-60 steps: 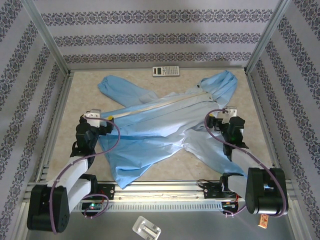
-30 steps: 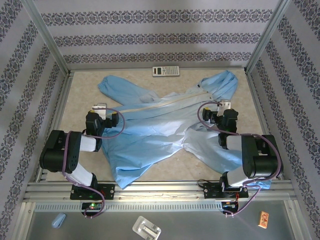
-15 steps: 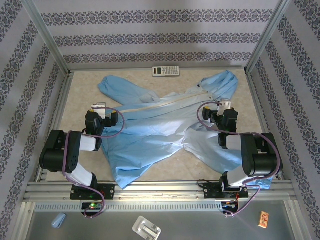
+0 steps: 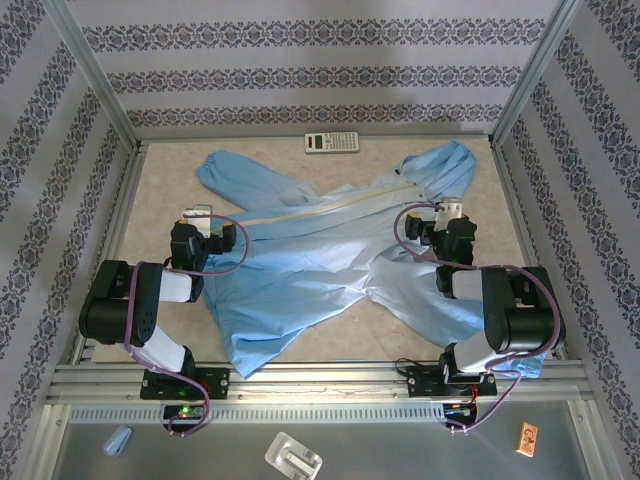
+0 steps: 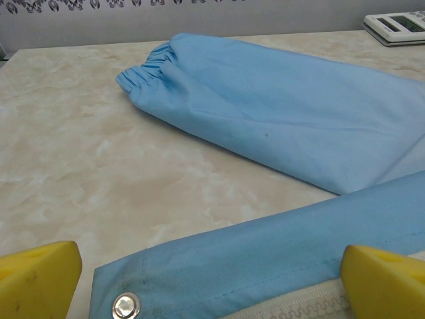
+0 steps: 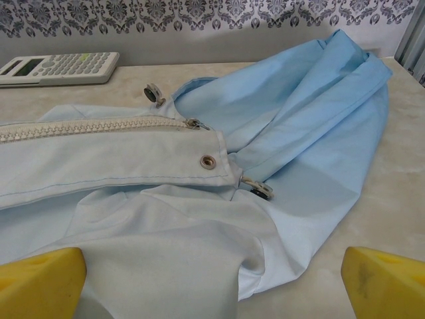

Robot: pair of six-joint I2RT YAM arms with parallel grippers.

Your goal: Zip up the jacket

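The light-blue jacket (image 4: 320, 262) lies spread flat on the table, hood at the far right. Its pale zipper strip (image 4: 310, 208) runs slantwise from near left to far right. My left gripper (image 4: 200, 216) sits at the strip's lower end. It is open, its yellow fingertips (image 5: 37, 279) wide apart either side of the hem (image 5: 219, 266), snap (image 5: 126, 306) and zipper teeth (image 5: 299, 307). My right gripper (image 4: 450, 209) is open near the collar, hovering low over loose fabric (image 6: 199, 266). The zipper slider (image 6: 194, 123) lies beyond it, near a snap (image 6: 208, 161) and the hood (image 6: 319, 113).
A grey calculator (image 4: 332, 143) lies at the table's far edge, just beyond the jacket. One sleeve with an elastic cuff (image 5: 143, 66) stretches across the far left. Aluminium frame posts (image 4: 95, 75) and patterned walls enclose the table. Small items (image 4: 293, 458) lie on the ledge in front.
Since two seconds ago both arms have folded up and their grippers have shifted a little farther up the table. Over the last second nothing has visibly moved.
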